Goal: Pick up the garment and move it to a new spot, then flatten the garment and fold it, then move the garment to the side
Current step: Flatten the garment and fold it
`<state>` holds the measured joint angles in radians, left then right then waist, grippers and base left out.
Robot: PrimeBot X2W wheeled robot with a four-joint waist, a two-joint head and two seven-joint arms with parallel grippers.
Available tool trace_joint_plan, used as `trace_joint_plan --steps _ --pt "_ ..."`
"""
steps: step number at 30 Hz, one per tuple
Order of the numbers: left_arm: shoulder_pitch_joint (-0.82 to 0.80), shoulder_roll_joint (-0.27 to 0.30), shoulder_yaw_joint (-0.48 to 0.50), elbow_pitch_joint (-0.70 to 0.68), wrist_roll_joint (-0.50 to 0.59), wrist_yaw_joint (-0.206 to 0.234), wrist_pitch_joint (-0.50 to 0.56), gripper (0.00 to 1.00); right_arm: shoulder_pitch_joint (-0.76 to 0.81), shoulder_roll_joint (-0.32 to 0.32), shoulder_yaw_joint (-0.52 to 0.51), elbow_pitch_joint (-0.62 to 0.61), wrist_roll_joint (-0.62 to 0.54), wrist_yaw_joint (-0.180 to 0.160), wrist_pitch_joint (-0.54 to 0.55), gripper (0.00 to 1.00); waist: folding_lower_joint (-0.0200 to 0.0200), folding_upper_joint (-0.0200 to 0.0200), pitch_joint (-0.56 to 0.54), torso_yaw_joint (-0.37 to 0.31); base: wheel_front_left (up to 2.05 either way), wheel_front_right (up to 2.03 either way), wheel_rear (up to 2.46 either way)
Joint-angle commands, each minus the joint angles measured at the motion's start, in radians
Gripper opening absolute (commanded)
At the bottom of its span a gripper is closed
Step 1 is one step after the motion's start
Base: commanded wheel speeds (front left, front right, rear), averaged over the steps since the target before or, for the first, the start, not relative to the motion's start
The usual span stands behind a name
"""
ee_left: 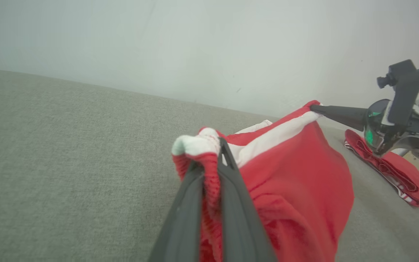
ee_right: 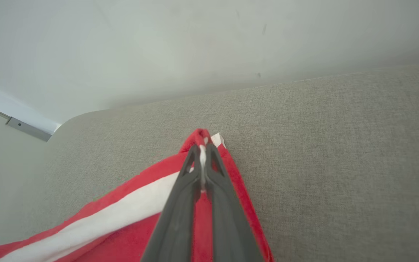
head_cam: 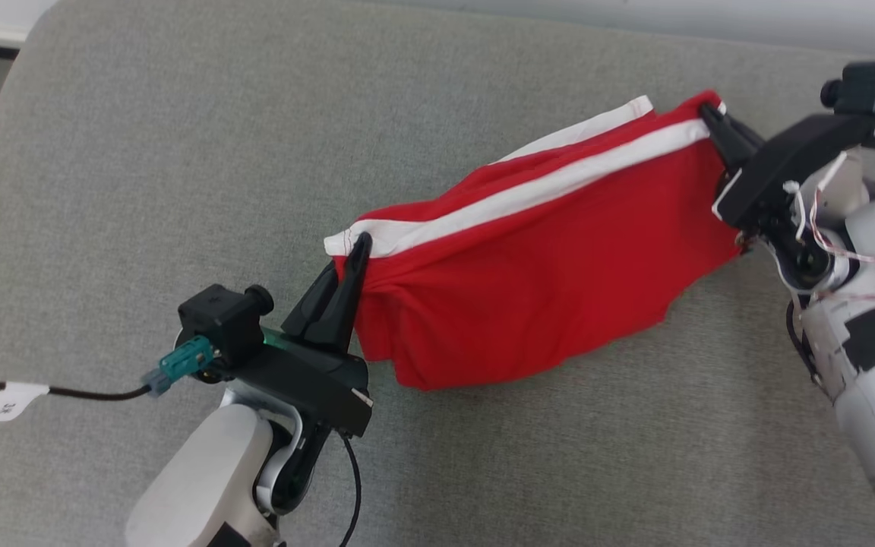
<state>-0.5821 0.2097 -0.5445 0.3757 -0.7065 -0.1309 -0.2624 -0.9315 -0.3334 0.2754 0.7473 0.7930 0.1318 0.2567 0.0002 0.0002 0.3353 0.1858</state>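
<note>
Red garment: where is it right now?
Head view, centre-right: the red garment hangs stretched between the left gripper, clamped on its left corner, and the right gripper on its right corner, over the grey cushion.

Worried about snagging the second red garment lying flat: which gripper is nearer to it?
Right. The right gripper, shut on one corner of the held garment, is just beside the second garment. The left gripper clamps the opposite corner, well farther off.

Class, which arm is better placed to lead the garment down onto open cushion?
Left, probably: left fingers, shut on the garment, have bare cushion around; right fingers hold the other end near a second red cloth.
</note>
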Motion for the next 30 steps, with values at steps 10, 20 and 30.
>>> trace_joint_plan --steps 10,20,30 --pt "-0.064 -0.017 0.005 0.045 0.011 0.001 -0.002 0.00 -0.148 0.030 0.070 0.174 -0.006 -0.002 -0.085 0.00 -0.0002 -0.0002 0.067 0.030 0.00 0.00 0.00" --pt "-0.071 -0.024 0.020 0.097 0.051 0.001 -0.002 1.00 -0.158 0.040 0.175 0.227 0.046 -0.002 -0.185 1.00 -0.0002 -0.0002 0.045 0.015 0.00 0.00 0.00" --pt "0.023 -0.014 0.094 0.098 0.127 0.001 -0.002 1.00 -0.083 -0.009 0.277 0.200 0.115 -0.002 -0.292 1.00 -0.0002 -0.0002 -0.040 -0.013 0.00 0.00 0.00"
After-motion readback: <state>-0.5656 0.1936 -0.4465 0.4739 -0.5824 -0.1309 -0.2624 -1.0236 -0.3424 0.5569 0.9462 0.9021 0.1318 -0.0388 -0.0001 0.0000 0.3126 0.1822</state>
